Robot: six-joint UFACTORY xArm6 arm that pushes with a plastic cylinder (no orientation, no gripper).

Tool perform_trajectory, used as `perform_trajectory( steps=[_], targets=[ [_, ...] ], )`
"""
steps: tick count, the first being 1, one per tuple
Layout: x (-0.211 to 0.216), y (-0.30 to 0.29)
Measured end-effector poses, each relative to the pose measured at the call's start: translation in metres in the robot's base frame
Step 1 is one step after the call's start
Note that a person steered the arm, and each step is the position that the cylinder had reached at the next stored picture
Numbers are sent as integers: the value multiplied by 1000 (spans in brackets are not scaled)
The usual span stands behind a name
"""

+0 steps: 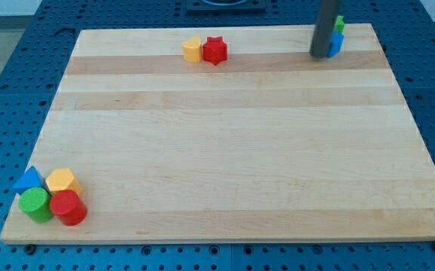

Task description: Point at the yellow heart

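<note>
A yellow block [193,50], which looks like the heart, sits near the view's top edge, left of centre, touching a red star [215,50] on its right. A second yellow block [62,181], closer to a hexagon, lies in the bottom left cluster. My tip [320,56] rests on the board at the top right, far to the right of the yellow heart, right against a blue block [337,44] with a green block [339,23] behind it. The rod partly hides both.
At the bottom left corner a blue triangle [28,181], a green cylinder [35,204] and a red cylinder [68,208] are bunched around the yellow hexagon. The wooden board [232,150] lies on a blue pegboard table.
</note>
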State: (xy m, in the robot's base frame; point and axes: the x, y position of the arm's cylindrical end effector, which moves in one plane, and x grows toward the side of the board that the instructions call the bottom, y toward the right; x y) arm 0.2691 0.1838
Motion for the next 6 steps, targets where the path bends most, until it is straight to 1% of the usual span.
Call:
perform_trajectory(
  steps=[1,2,3,4,5,6],
  targets=[
    [-3,6],
    [33,-48],
    [81,-141],
    [105,-271],
    [78,-359],
    [21,-374]
  ],
)
